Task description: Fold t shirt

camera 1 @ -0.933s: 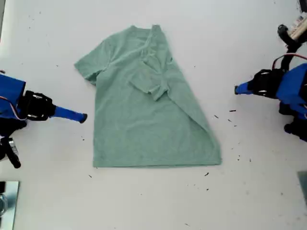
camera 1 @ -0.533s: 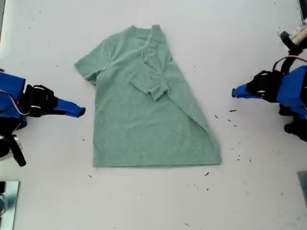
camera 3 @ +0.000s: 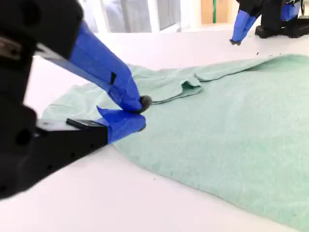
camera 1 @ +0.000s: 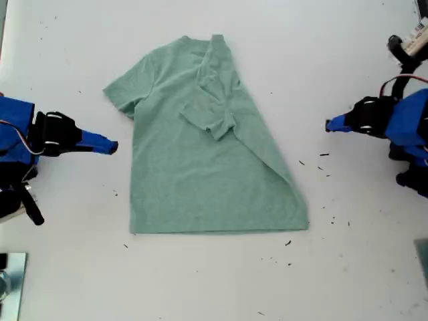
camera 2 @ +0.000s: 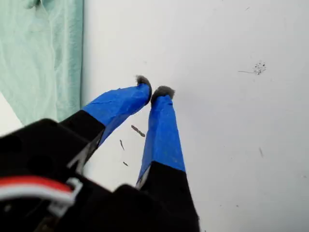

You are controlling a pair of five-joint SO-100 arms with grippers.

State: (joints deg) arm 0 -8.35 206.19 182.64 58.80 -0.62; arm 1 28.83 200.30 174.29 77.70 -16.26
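Note:
The pale green t shirt (camera 1: 200, 167) lies flat on the white table (camera 1: 348, 267), collar toward the exterior view's top. One sleeve and side are folded in over its middle. My first gripper (camera 1: 329, 125) is shut and hovers over bare table at the exterior view's right, well clear of the cloth; its wrist view shows its tips (camera 2: 154, 89) together with the t shirt (camera 2: 43, 53) off to one side. My second gripper (camera 1: 114, 146) is shut at the exterior view's left, just off the sleeve. Its wrist view has its tips (camera 3: 141, 112) at the t shirt (camera 3: 217, 125) edge, holding nothing.
Small dark specks (camera 1: 324, 155) dot the table near my first arm. A metal object (camera 1: 10, 281) sits at the exterior view's bottom left corner. Cables and a motor (camera 1: 408, 47) stand at its top right.
My second gripper has moved toward the exterior view's top, staying beside the sleeve. My first gripper has barely shifted. The t shirt has not moved.

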